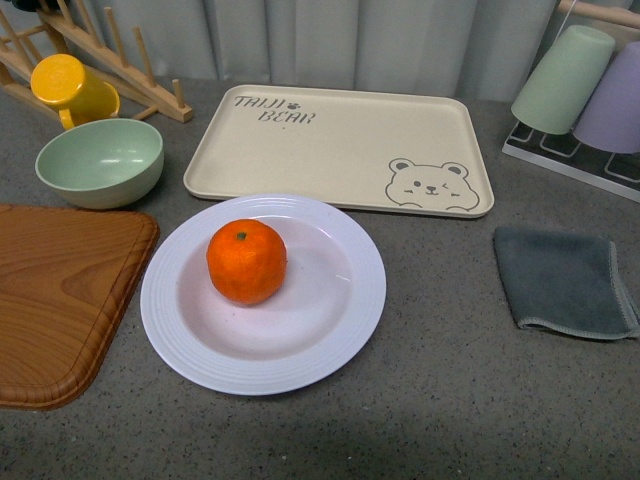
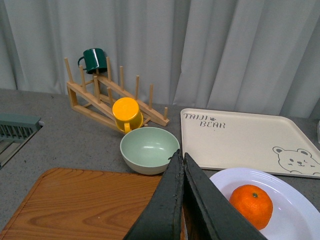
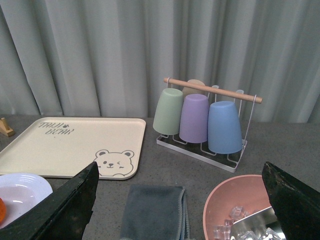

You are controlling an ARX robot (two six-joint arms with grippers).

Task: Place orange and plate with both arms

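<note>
The orange (image 1: 246,261) rests left of centre in the well of the pale plate (image 1: 340,330), on the grey table in front of the bear tray. Neither arm shows in the front view. Seen from the left wrist, the orange (image 2: 251,205) and plate (image 2: 295,225) lie just beside my left gripper (image 2: 181,156), whose black fingers are pressed together with nothing between them. My right gripper (image 3: 181,172) stands wide open and empty above the grey cloth; only part of the plate (image 3: 25,192) and a sliver of the orange show in that view.
A beige bear tray (image 1: 340,145) lies behind the plate. A mint-green bowl (image 1: 100,160), yellow cup (image 1: 72,88) and wooden rack (image 1: 110,60) stand back left, a wooden board (image 1: 60,300) at left. Grey cloth (image 1: 565,282) and cup rack (image 1: 585,90) at right. A pink bowl (image 3: 235,210) holds ice.
</note>
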